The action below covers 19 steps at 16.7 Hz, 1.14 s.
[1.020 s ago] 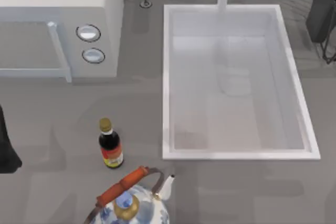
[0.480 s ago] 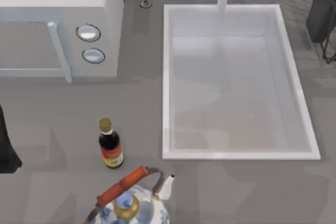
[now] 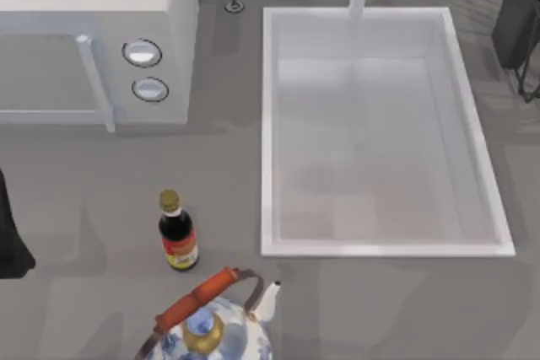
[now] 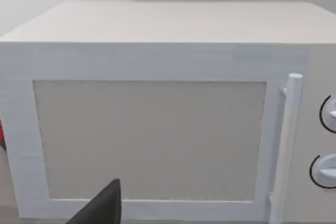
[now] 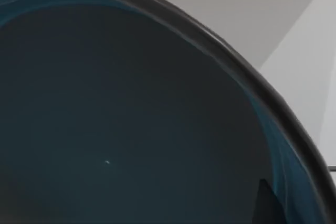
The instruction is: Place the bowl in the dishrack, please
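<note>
The bowl [image 5: 131, 129] sits very close in the right wrist view, with a glossy teal-blue inside and a dark rim curving across. One dark fingertip [image 5: 266, 205] of my right gripper [image 5: 294, 208] lies inside the bowl just under the rim, so the gripper seems shut on the rim. A dark wire-framed thing [image 3: 516, 23] stands at the table's far right edge in the top view; I cannot tell whether it is the dishrack. My left arm [image 3: 10, 238] is parked at the left edge of the top view.
A white sink basin [image 3: 268, 132] takes up the middle right. A white microwave [image 3: 93, 6] stands at the back left, facing the left wrist camera [image 4: 152, 140]. A soy sauce bottle [image 3: 177, 233] and a blue-and-white teapot [image 3: 211, 326] stand near the front.
Soft shadows on the sink floor have shifted and shrunk toward the front. The bottle, teapot, microwave and left arm have not moved.
</note>
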Tool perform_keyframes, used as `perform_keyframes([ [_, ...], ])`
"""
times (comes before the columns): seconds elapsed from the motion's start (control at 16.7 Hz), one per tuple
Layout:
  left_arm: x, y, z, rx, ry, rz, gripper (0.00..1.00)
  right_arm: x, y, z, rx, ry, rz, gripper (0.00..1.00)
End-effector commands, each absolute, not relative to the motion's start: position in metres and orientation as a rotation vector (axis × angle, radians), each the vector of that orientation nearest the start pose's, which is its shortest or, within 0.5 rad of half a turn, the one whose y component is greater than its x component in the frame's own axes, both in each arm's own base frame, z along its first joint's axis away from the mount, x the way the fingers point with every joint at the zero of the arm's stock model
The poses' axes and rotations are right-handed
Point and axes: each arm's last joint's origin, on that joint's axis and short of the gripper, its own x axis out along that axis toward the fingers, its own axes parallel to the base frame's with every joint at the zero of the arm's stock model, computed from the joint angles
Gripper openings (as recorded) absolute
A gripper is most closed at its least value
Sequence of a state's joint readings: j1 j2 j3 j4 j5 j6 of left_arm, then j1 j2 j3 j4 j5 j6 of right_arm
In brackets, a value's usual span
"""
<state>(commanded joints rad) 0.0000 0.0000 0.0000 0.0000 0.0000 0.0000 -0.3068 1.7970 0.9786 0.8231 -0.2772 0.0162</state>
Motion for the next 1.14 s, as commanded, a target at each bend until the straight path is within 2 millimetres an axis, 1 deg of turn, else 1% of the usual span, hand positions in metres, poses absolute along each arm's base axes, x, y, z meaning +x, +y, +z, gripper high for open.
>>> perform_keyframes([
  [0.78,0.1057,-0.0012,0.1600,0.000,0.000,0.000,1.00,0.3787,-0.1077,0.2190,0.000,0.000,-0.010,0.98],
  [0.84,0.1057,-0.0012,0.1600,0.000,0.000,0.000,1.00,0.3787,-0.1077,0.2190,0.000,0.000,-0.010,1.00],
  [1.14,0.1057,-0.0012,0.1600,0.000,0.000,0.000,1.00,0.3787,-0.1077,0.2190,0.000,0.000,-0.010,1.00],
])
